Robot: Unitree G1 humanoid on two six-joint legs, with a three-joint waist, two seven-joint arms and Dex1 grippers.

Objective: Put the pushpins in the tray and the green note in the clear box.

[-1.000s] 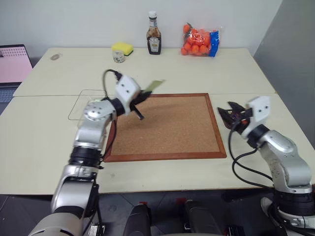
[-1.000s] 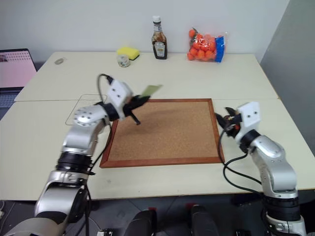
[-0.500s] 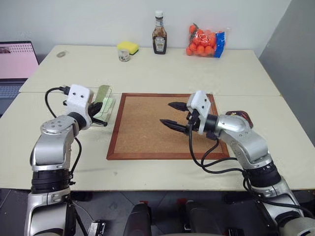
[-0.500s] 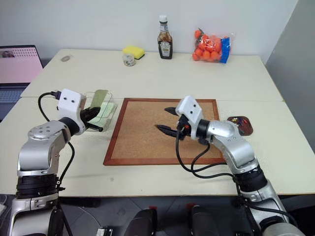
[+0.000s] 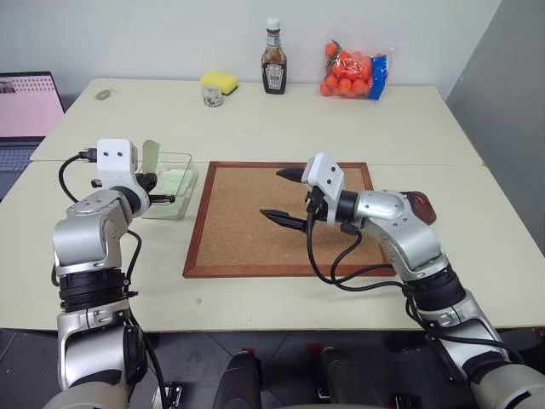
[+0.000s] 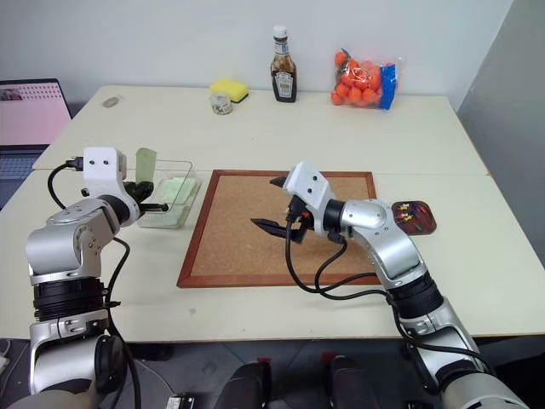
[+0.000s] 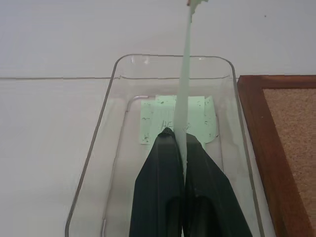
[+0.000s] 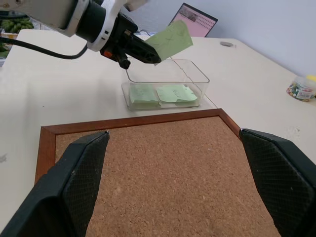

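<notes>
Beige tabletop: left pincer pinches thin green note over clear box; right pincer gapes above corkboard.

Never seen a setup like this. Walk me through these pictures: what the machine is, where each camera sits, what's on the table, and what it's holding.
This is a humanoid robot with two arms, each ending in a two-fingered black gripper. Two pictures come from cameras in its head, looking down over the table; the other two come from a camera on each wrist.

On the table lie a corkboard, a clear box with green notes already inside, and a small dark tray holding pushpins. At the back stand a sauce bottle, a yellow sponge, a small jar and a bag of oranges.

The left gripper is shut on a green note above the box. The right gripper hangs open over the corkboard.
</notes>
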